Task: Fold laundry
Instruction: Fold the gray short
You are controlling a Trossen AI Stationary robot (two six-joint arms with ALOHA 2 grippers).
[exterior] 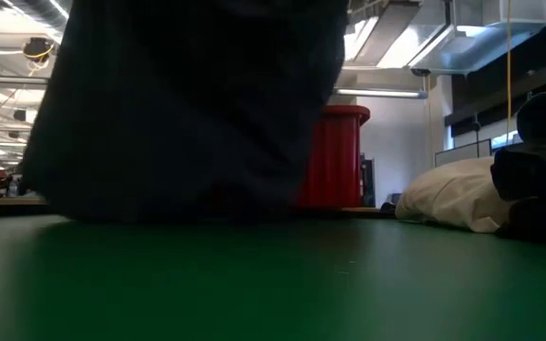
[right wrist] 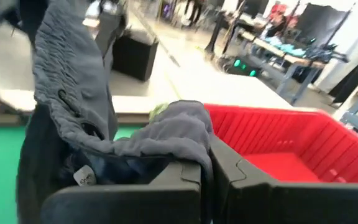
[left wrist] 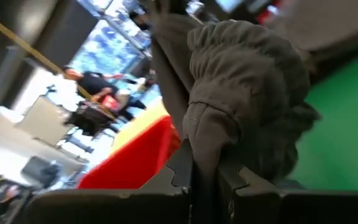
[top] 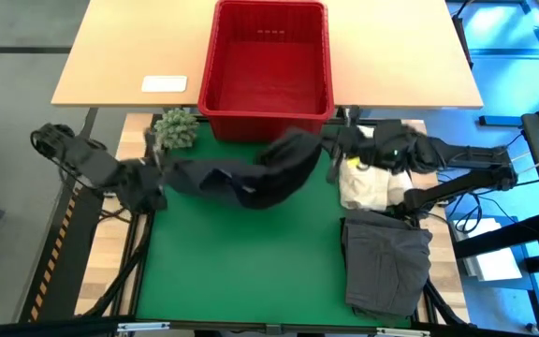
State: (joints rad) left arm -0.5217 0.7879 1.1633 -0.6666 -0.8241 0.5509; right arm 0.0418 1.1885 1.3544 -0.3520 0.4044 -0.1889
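A dark grey garment (top: 251, 173) of the laundry hangs stretched between my two grippers above the green mat (top: 241, 271), in front of the red basket (top: 265, 61). My left gripper (top: 160, 176) is shut on its left end and my right gripper (top: 330, 148) on its right end. In the low view the garment (exterior: 188, 104) hangs as a broad dark sheet, its lower edge down near the mat; whether it touches cannot be told. My left gripper (left wrist: 207, 171) pinches a gathered, elastic-looking edge of the garment (left wrist: 211, 134) between its two fingers, coming about level from the table's left. The cloth bunches up past the fingertips and sags toward the middle. My right gripper (right wrist: 205, 163) pinches a bunched fold of the grey cloth (right wrist: 179, 137) between its two fingers, about level from the table's right. The cloth drapes over the fingertips, and the rest hangs below and away toward the left arm.
A cream-white cloth heap (top: 368, 183) lies under the right arm, and a folded dark grey garment (top: 386, 262) lies at the mat's near right. A green fuzzy object (top: 176, 129) sits by the basket's near left corner. A white card (top: 164, 83) lies on the wooden table.
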